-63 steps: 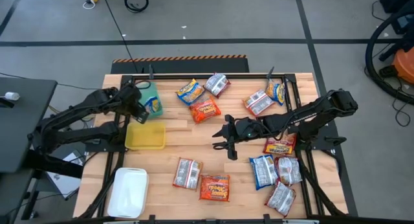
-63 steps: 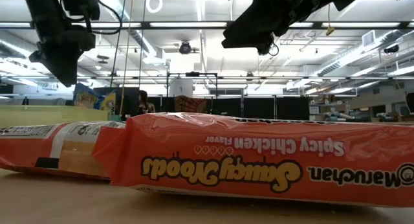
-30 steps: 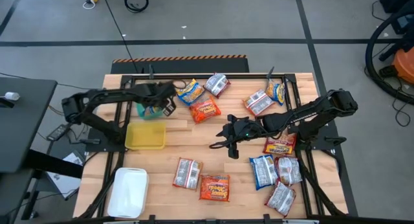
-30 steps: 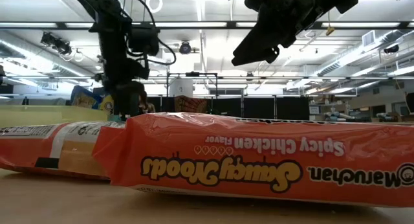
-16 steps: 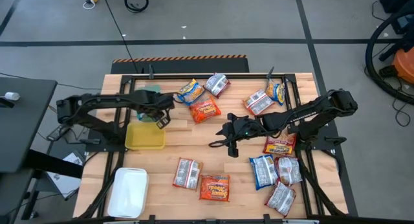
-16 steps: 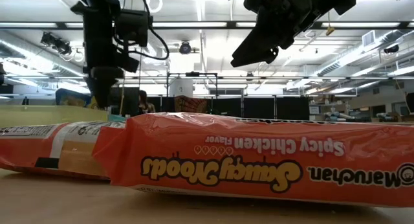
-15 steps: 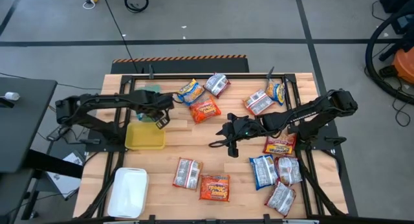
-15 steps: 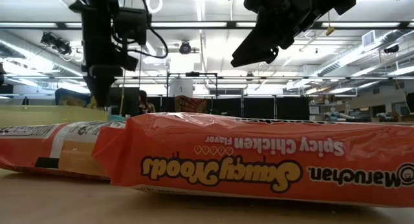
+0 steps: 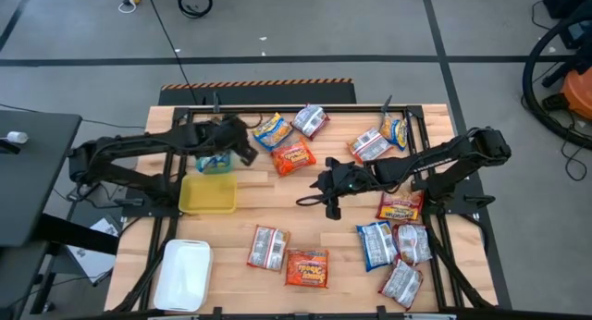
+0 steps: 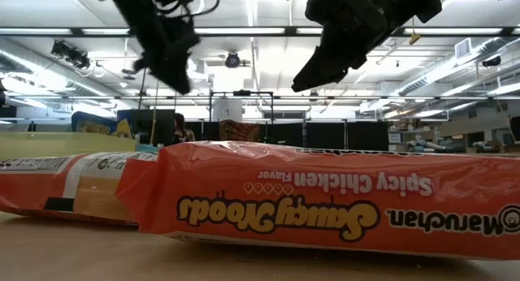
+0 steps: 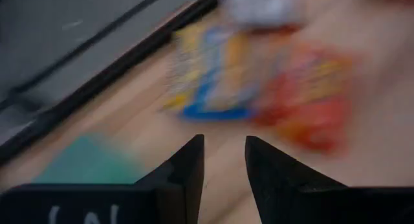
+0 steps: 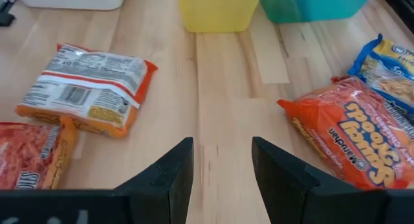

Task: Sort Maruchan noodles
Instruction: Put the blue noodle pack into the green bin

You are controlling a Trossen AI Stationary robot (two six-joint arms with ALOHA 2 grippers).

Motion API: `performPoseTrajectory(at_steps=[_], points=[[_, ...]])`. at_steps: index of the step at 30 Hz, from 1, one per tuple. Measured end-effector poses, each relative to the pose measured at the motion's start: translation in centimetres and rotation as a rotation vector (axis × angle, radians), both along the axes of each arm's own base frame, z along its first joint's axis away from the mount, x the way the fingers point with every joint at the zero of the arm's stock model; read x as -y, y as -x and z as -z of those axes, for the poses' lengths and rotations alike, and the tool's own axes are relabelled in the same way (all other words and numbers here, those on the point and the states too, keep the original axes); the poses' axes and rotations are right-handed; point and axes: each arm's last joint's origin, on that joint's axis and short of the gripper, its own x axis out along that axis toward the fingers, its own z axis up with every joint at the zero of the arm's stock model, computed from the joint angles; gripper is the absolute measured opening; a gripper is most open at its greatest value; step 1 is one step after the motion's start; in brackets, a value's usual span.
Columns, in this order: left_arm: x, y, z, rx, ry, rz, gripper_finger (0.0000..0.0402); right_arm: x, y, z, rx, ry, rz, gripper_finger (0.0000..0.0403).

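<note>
High view: left gripper parted, empty; right gripper likewise.

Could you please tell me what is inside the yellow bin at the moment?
In the high view the yellow bin shows only its own bare yellow floor, with no noodle packet in it. The right wrist view shows just its near wall, so nothing more can be checked there.
</note>
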Motion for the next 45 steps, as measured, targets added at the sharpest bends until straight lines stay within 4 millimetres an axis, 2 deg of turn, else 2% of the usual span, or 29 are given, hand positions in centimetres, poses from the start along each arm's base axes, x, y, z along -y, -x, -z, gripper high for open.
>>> performPoseTrajectory(at_steps=[2, 4, 8, 13, 18, 22, 29, 38, 41, 45], points=[[0.9, -0.8, 0.4, 0.024, 0.066, 0.085, 0.0117, 0.1, 0.1, 0.3, -0.011, -0.007, 0.008, 0.0162], [1.8, -0.9, 1.2, -0.031, 0.129, 0.109, 0.0117, 0.1, 0.4, 0.8, -0.027, -0.018, 0.019, 0.0162], [3.1, -0.8, 3.6, -0.195, 0.241, 0.04, 0.0117, 0.0, 1.0, 2.1, -0.052, -0.036, 0.025, 0.0162], [4.1, -2.3, 5.7, -0.253, 0.274, 0.028, 0.0117, 0.0, 1.4, 3.0, -0.017, -0.053, 0.03, 0.0162], [3.3, -2.8, 7.9, -0.369, 0.258, -0.016, 0.0117, -0.4, 1.5, 3.2, 0.001, -0.078, 0.028, 0.0162], [1.9, -2.5, 8.7, -0.421, 0.269, -0.079, 0.0117, -1.1, 1.6, 3.2, -0.004, -0.08, 0.004, 0.0162], [0.1, -0.9, 8.7, -0.524, 0.299, -0.161, 0.0117, -2.4, 1.8, 3.2, -0.002, -0.081, -0.039, 0.0162], [-1.7, 0.4, 8.6, -0.611, 0.309, -0.164, 0.0117, -2.5, 1.8, 3.2, -0.007, -0.072, -0.047, 0.0162], [-1.9, -0.2, 7.7, -0.564, 0.33, -0.079, 0.0117, -2.1, 2.3, 2.7, -0.005, -0.031, 0.016, 0.0162], [-2.7, -2.6, 5.9, -0.371, 0.186, -0.018, 0.0117, -1.0, 2.9, 0.9, 0.083, 0.032, 0.168, 0.0162]])
